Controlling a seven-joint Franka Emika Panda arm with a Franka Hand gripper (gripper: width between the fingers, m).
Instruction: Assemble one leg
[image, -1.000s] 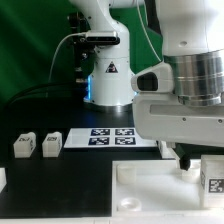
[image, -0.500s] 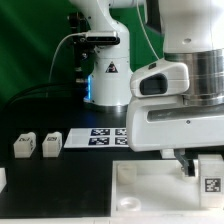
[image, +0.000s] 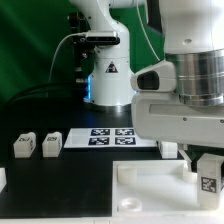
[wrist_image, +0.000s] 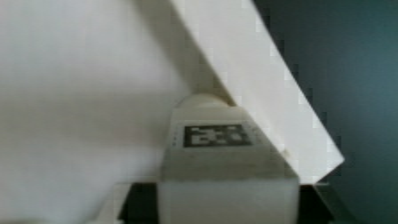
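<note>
Gripper hidden behind arm – leg (image: 209, 177) cut off at edge.

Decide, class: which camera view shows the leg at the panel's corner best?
The wrist view: the leg fills the middle, its marker tag facing the camera, against the white panel. The exterior view shows it only at the exterior view's right edge, partly cut off.

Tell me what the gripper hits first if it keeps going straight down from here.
Probably the large white panel: the gripper hangs just above its near right corner, with the leg between its fingers, so the leg would likely touch first. Depth is unclear.
</note>
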